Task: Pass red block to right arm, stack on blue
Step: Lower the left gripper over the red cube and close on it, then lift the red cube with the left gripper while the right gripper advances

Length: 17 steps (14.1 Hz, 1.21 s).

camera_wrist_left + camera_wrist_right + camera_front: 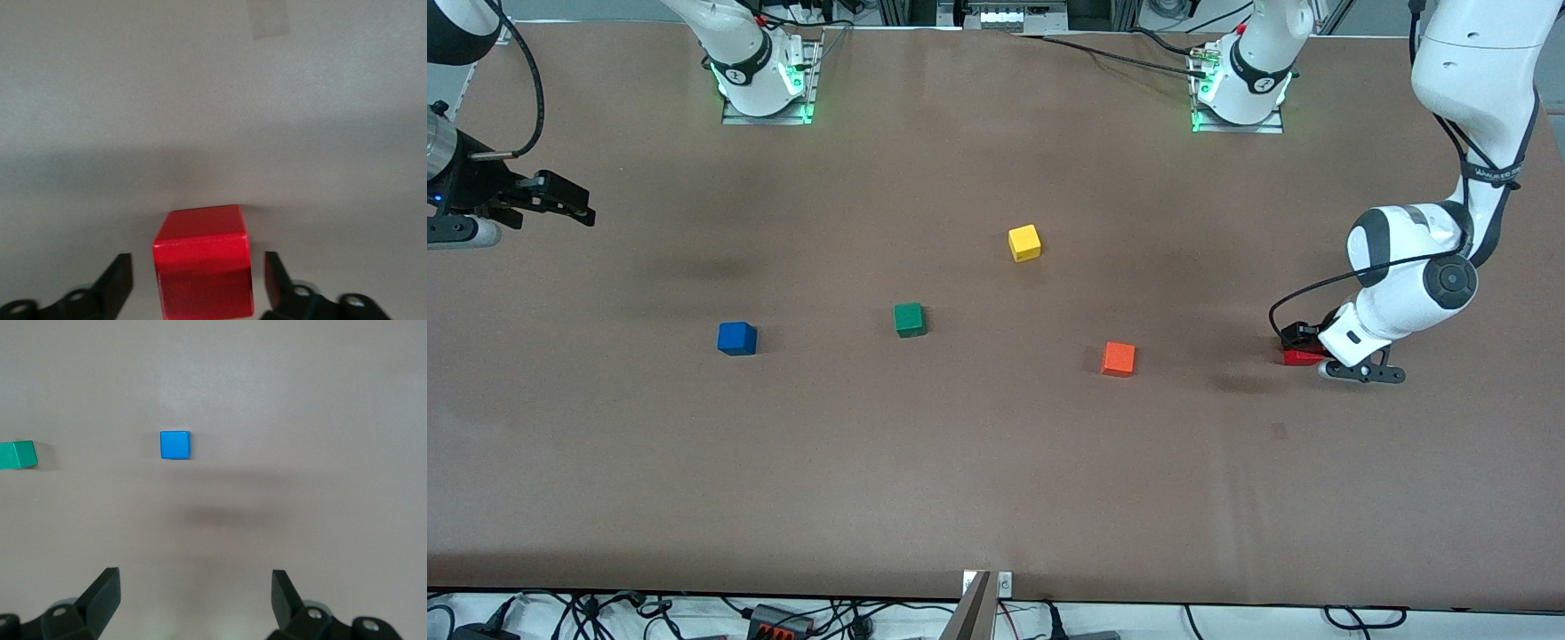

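The red block (pixel 1300 357) sits on the brown table near the left arm's end. My left gripper (pixel 1305 350) is down around it. In the left wrist view the red block (pixel 203 263) lies between the two open fingers of the left gripper (pixel 199 280), with a small gap on each side. The blue cube (pixel 736 338) sits toward the right arm's end and also shows in the right wrist view (pixel 175 445). My right gripper (pixel 576 203) hangs open and empty above the table's edge at the right arm's end; in its own view the right gripper (pixel 195 593) holds nothing.
A green cube (pixel 909 319) sits beside the blue one, toward the middle. A yellow cube (pixel 1024 243) lies farther from the front camera. An orange cube (pixel 1118 358) sits between the green cube and the red block. The green cube (pixel 17 455) shows at the right wrist view's edge.
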Tool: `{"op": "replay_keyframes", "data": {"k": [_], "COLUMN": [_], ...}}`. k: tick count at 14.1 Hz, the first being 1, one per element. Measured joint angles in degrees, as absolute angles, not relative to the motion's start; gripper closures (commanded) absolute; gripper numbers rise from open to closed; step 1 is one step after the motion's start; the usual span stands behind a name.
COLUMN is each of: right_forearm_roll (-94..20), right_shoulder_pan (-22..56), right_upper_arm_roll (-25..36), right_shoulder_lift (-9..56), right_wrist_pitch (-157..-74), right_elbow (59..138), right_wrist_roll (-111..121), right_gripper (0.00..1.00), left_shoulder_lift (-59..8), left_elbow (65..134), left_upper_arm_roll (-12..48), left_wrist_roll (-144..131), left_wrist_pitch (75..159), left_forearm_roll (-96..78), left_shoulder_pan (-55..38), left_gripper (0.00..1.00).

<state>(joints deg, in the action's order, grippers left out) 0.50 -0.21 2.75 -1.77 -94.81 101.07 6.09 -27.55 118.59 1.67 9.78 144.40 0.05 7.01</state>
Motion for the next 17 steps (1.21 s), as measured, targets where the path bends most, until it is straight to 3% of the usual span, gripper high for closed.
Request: {"op": "replay_keyframes", "data": {"k": [2, 3, 8, 10, 14, 17], "right_forearm_roll": [0.50, 0.50, 0.38, -2.89, -14.96, -25.28], "right_shoulder_pan": [-0.20, -0.20, -0.20, -0.15, 0.54, 2.82], "right_upper_arm_roll": [2.75, 2.75, 2.75, 2.75, 2.64, 2.51], "right_shoulder_lift": [-1.77, -1.77, -1.77, -1.78, -0.42, 2.85], "right_wrist_pitch": [-94.80, -94.78, -94.12, -94.12, -93.73, -93.68], "right_elbow": [101.07, 101.07, 101.07, 101.07, 101.13, 101.17], "right_wrist_roll": [6.09, 6.09, 6.09, 6.09, 6.11, 6.11], "right_gripper": [0.00, 0.00, 0.00, 0.00, 0.00, 0.00], "left_shoulder_lift": [-28.01, -28.02, -26.17, -23.13, -19.14, -19.02], "left_elbow": [118.50, 118.36, 115.78, 113.20, 101.21, 93.96], "left_upper_arm_roll": [1.69, 1.69, 2.30, 2.91, 6.83, 10.49], "left_wrist_roll": [9.79, 9.79, 11.45, 13.88, 16.36, 17.08], "left_wrist_pitch": [144.58, 144.58, 142.11, 134.59, 110.64, 100.69], "left_forearm_roll": [0.06, 0.06, 0.06, 0.07, 0.06, 0.04], "left_shoulder_pan": [7.01, 7.01, 6.97, 6.80, 6.61, 6.38], "left_gripper": [0.79, 0.83, 0.83, 0.83, 0.83, 0.83]}}
